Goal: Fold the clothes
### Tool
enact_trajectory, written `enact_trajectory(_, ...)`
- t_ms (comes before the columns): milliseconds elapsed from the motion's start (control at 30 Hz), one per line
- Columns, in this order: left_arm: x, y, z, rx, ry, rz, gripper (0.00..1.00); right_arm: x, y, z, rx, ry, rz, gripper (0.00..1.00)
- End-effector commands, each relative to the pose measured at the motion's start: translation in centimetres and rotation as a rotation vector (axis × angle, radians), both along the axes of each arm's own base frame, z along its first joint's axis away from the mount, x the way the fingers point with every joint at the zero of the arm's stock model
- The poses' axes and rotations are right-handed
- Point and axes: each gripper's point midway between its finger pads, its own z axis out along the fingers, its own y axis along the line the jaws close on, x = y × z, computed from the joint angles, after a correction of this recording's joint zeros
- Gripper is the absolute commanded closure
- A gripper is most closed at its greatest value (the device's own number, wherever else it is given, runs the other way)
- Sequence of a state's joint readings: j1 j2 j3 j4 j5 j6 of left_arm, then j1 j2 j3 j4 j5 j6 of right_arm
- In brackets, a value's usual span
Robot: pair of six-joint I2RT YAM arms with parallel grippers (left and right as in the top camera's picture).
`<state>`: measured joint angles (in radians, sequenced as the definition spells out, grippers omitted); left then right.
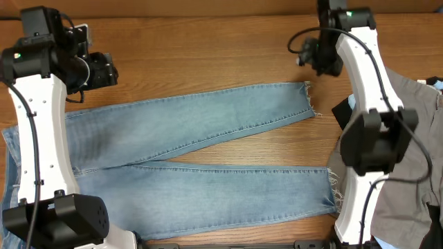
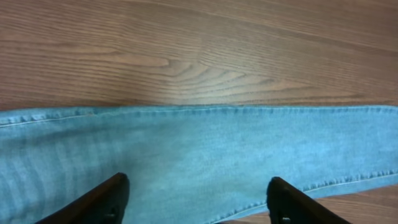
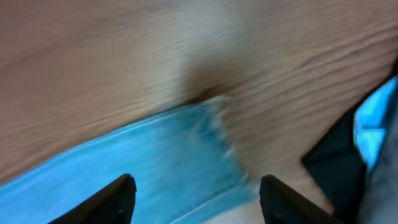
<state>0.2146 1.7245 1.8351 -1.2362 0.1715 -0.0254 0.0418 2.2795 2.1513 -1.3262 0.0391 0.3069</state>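
Note:
The clothes are light-blue jeans [image 1: 208, 152] lying flat on the wooden table, both legs running to the right and ending in frayed hems [image 1: 309, 102]. My left gripper [image 1: 104, 71] hovers over the far edge of the upper leg near the thigh. In the left wrist view it [image 2: 198, 188] is open, with flat denim [image 2: 199, 149] between its fingers [image 2: 115, 194] and nothing held. My right gripper [image 1: 320, 59] is above the upper leg's hem. The blurred right wrist view shows it [image 3: 196, 188] open over the frayed hem [image 3: 221, 134].
A pile of grey trousers [image 1: 415, 138] with black [image 1: 342, 111] and pale-blue [image 1: 353, 102] pieces lies at the right edge, next to the right arm's base. The black piece [image 3: 336, 168] also shows in the right wrist view. Bare wood [image 1: 208, 55] lies beyond the jeans.

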Motion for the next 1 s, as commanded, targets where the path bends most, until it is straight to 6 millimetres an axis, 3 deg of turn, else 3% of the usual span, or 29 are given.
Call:
enact_trajectory(0, -0.2, 0.2, -0.3, 0.013, 0.018, 0.003, 0.25, 0.0, -2.5, -4.3, 0.025, 0.065, 0.018, 0.4)
enact_trajectory(100, -0.5, 0.1, -0.5, 0.01, 0.033, 0.003, 0.25, 0.6, -3.2, -6.9, 0.11, 0.074, 0.064, 0.42)
enact_trajectory(167, -0.5, 0.1, -0.5, 0.01, 0.034, 0.003, 0.25, 0.6, -2.1, -7.8, 0.215, 0.068, 0.136, 0.43)
enact_trajectory(333, -0.5, 0.1, -0.5, 0.01, 0.034, 0.003, 0.25, 0.0, -1.2, -9.1, 0.269, 0.091, 0.223, 0.34)
enact_trajectory(500, -0.3, -0.1, -0.5, 0.01, 0.027, 0.001, 0.25, -0.2, 0.8, -9.8, 0.341, 0.091, 0.307, 0.37)
enact_trajectory(667, -0.4, -0.2, -0.5, 0.009, 0.029, 0.0, 0.24, -0.8, 0.9, -11.3, 0.332, 0.112, 0.297, 0.5)
enact_trajectory(733, -0.3, -0.3, -0.5, 0.009, 0.027, -0.001, 0.24, -0.8, 0.9, -11.8, 0.332, 0.107, 0.298, 0.61)
enact_trajectory(867, -0.2, -0.2, -0.4, 0.01, 0.023, -0.001, 0.23, 1.4, 0.9, -11.6, 0.32, 0.016, 0.308, 0.91)
enact_trajectory(900, -0.2, -0.2, -0.4, 0.009, 0.023, -0.001, 0.23, 2.2, 0.4, -11.5, 0.304, -0.01, 0.282, 0.96)
enact_trajectory(967, -0.4, -0.3, -0.5, 0.009, 0.029, -0.001, 0.23, 3.3, -0.9, -11.5, 0.258, -0.04, 0.211, 0.96)
